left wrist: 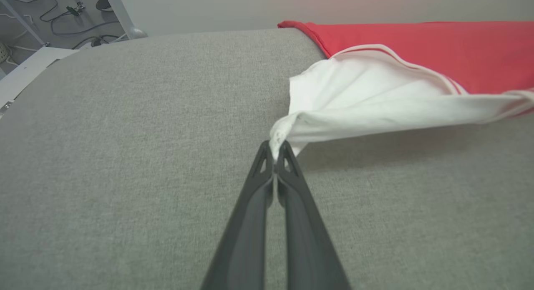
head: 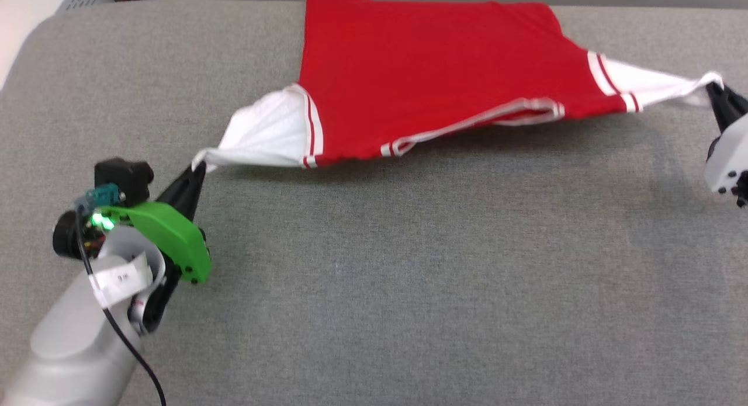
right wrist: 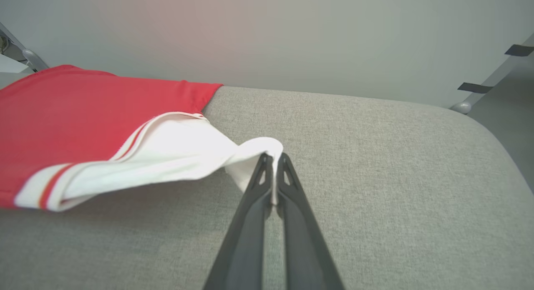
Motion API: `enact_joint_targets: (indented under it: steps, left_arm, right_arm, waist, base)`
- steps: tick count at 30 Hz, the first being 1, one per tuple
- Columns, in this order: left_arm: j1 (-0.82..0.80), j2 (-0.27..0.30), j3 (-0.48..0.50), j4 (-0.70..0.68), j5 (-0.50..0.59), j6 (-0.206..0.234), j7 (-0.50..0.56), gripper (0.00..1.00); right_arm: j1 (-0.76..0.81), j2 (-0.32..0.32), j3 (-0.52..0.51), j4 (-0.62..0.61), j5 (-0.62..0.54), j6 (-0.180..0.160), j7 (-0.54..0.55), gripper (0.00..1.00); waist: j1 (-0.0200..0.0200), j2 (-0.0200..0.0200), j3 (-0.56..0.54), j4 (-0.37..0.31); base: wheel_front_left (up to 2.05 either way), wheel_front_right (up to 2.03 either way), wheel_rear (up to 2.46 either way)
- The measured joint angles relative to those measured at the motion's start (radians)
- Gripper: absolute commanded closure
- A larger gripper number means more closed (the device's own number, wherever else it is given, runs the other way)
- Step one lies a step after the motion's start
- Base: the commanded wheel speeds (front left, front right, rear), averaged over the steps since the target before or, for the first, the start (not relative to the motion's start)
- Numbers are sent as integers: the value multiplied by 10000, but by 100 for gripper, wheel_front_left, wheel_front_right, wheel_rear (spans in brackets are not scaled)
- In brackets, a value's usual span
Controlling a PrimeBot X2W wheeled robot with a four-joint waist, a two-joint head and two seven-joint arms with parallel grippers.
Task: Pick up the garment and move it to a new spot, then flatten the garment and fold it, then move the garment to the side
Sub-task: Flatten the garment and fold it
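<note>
The garment, red with white sleeves and red-striped trim, is stretched across the far half of the grey padded table. Its plain red side faces up and the near edge hangs lifted off the surface. My left gripper is shut on the tip of the left white sleeve, which is pinched between the dark fingertips. At the right edge, my right gripper is shut on the tip of the other white sleeve, held taut at its fingertips. The garment's far hem reaches the table's back edge.
The table's rounded corners show at far left and far right. Cables and a white frame lie on the floor beyond the left corner. A pale wall stands behind the table.
</note>
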Motion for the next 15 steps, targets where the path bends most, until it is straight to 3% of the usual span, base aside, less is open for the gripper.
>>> enact_joint_targets:
  steps: [7, 15]
  left_arm:
    - [1833, 228, -192, -777, -353, 328, 282, 100]
    - [3216, 775, -290, -1699, -614, 708, 568, 100]
  right_arm:
    - [2237, -888, 915, -1191, 1035, 8, 819, 100]
    - [4104, -1509, 1174, -2263, 1912, 8, 1597, 100]
  waist:
    - [0, 0, -892, -12]
    - [0, 0, -1934, -2]
  base:
    - [0, 0, 0]
    - [0, 0, 0]
